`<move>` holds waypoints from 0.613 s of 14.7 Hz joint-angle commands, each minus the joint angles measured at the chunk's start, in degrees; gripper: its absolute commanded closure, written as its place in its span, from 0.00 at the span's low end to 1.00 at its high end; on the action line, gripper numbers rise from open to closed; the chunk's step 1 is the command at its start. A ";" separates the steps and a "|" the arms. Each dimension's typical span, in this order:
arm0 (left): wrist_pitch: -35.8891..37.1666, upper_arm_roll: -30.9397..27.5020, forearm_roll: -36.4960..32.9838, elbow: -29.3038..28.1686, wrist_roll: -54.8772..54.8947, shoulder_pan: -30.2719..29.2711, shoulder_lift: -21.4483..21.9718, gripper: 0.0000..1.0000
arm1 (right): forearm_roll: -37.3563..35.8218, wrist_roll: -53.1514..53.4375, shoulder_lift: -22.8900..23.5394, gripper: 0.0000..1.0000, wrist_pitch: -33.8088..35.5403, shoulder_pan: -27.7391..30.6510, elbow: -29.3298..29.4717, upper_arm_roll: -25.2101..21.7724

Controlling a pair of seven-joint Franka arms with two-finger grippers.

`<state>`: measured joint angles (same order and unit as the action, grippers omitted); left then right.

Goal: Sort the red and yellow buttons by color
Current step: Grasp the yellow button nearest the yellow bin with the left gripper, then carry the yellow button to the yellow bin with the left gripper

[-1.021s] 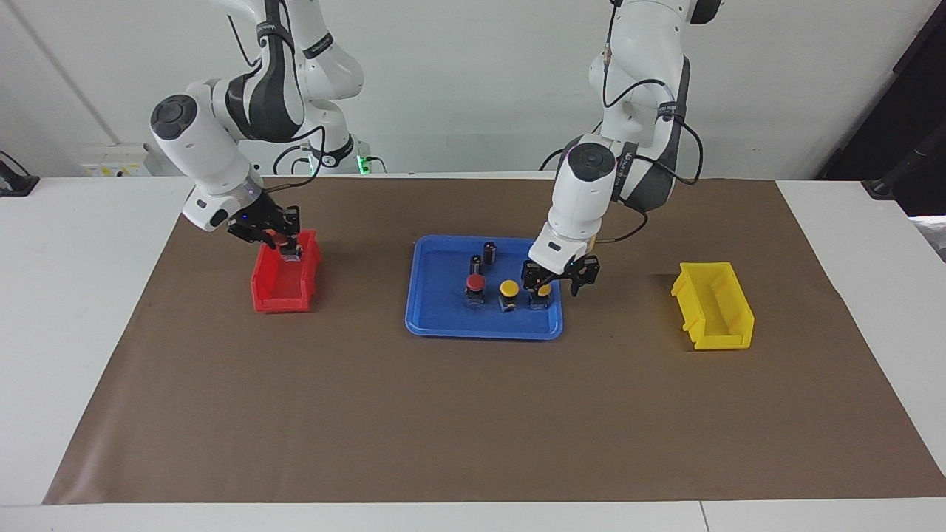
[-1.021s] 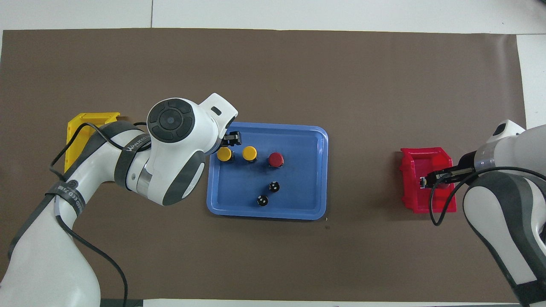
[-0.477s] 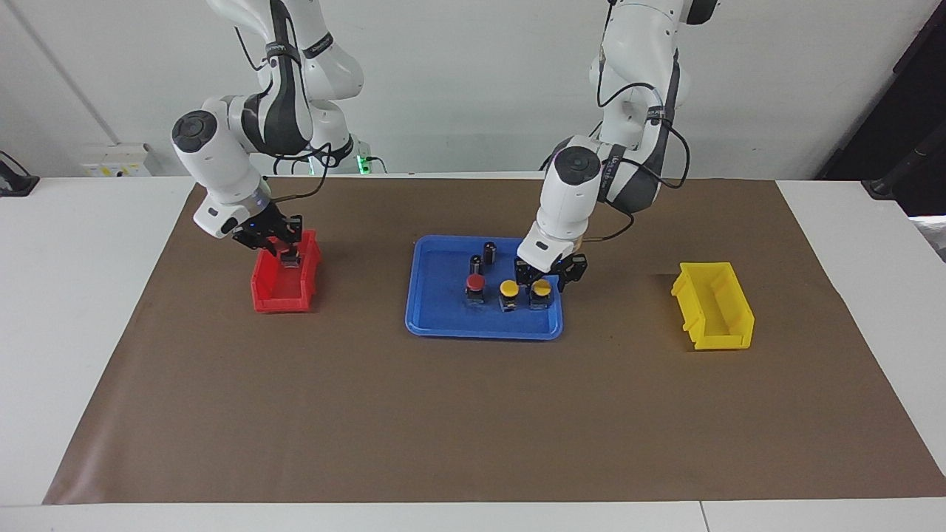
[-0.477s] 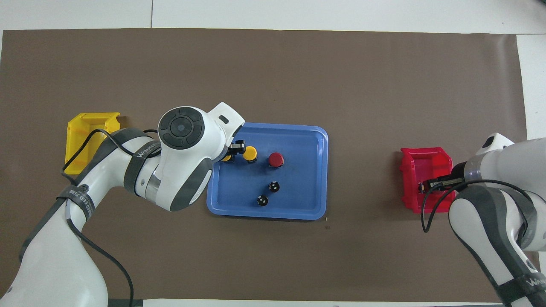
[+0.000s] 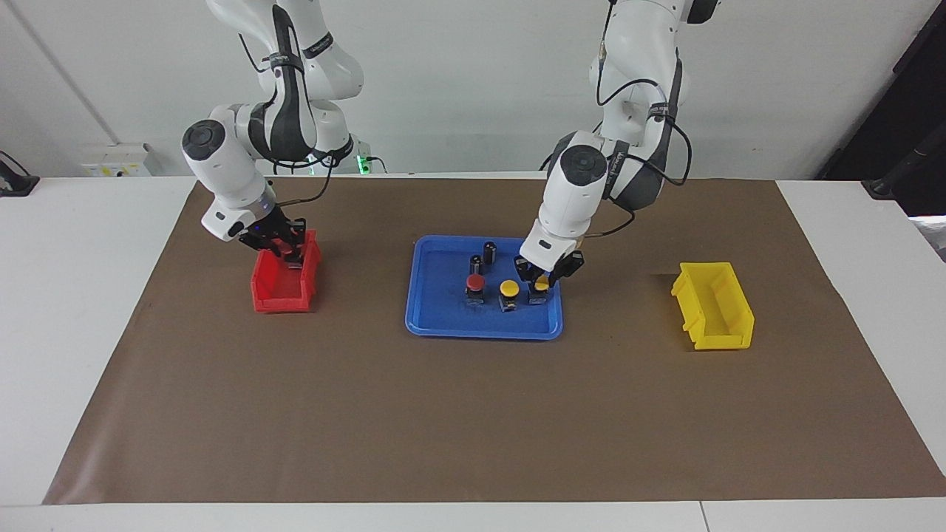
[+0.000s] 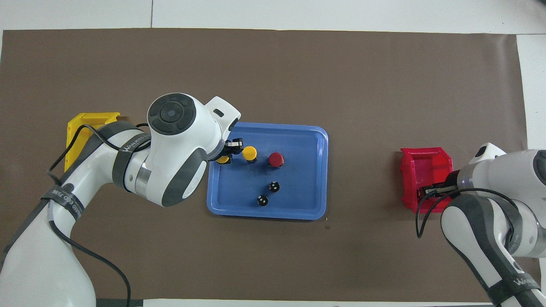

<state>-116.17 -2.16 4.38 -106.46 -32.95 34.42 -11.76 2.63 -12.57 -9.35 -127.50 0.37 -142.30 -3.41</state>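
Observation:
In the blue tray [image 5: 443, 329] stand a red button [image 5: 474, 283] and a yellow button [image 5: 508, 288] side by side. A second yellow button [image 5: 542, 285] is at the tray's end toward the left arm. My left gripper [image 5: 542, 281] is shut on it, and it is just off the tray floor. From overhead my left wrist half covers that button [image 6: 222, 160]. My right gripper [image 5: 290, 253] hangs shut over the robots' end of the red bin [image 5: 284, 294]. It grips a small dark-based red button, whose cap the fingers mostly hide.
Two small dark cylinders [image 5: 489, 250] [image 5: 475, 261] stand in the tray, nearer to the robots than the buttons. A yellow bin [image 5: 713, 307] sits on the brown mat toward the left arm's end of the table. The red bin sits toward the right arm's end.
My left gripper came down around the outer yellow button and closed on it. My right gripper drew back toward the robots and sank lower over the red bin.

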 commanded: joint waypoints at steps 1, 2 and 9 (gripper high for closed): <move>10.67 -0.57 0.46 4.76 2.62 -6.62 4.01 0.98 | -0.61 -1.67 -2.07 0.67 -1.87 0.86 -2.72 0.34; 13.49 -0.74 0.02 5.99 4.11 -9.52 4.63 0.99 | -0.61 -1.67 -2.16 0.55 -1.87 0.94 -2.72 0.34; 9.48 -1.62 -4.46 5.84 24.75 -29.92 4.55 0.99 | -2.63 -1.23 -0.06 0.44 5.83 0.86 4.29 0.34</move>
<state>-103.91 -4.58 1.06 -99.33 -12.32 7.53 -6.91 0.65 -12.66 -9.92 -126.38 0.37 -141.95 -3.41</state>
